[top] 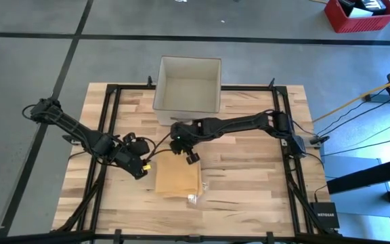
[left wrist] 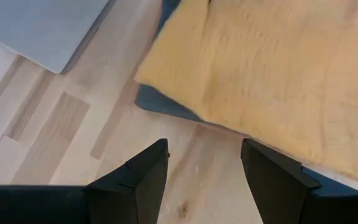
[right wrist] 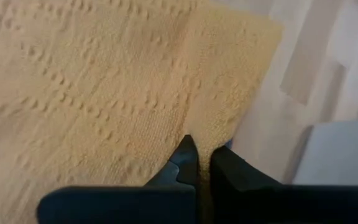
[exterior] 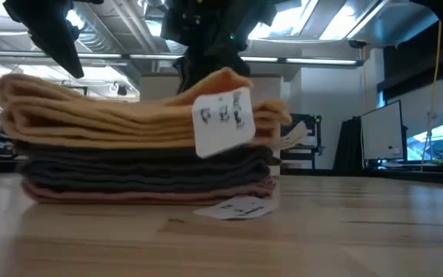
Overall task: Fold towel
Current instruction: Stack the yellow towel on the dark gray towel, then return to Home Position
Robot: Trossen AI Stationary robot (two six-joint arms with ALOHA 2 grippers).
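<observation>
A folded yellow towel [top: 178, 179] lies on top of a stack; in the low view the yellow towel [exterior: 129, 115] rests on a dark grey towel [exterior: 144, 165] and a pinkish one [exterior: 144, 192]. White tags [exterior: 221, 123] hang at the stack's front. My right gripper [top: 192, 157] is at the stack's far edge, shut on the yellow cloth. My left gripper [top: 141, 167] hovers open just left of the stack, its fingers [left wrist: 148, 168] over bare wood next to the towel's corner [left wrist: 151, 74]. My right gripper [right wrist: 202, 149] pinches a raised ridge of the yellow towel [right wrist: 211, 127] between its two fingers, close to the towel's far corner [right wrist: 260, 31]. It comes from above. The pinched cloth stands up as a small peak [exterior: 225, 75] while the rest lies flat on the stack; how many layers, I cannot tell.
An open white box [top: 188, 85] stands at the table's far edge, just behind the right gripper. A loose tag [exterior: 233, 208] lies on the wood before the stack. Black frame rails [top: 107, 129] run along the table's left and right sides. Bare wood lies near and right of the stack.
</observation>
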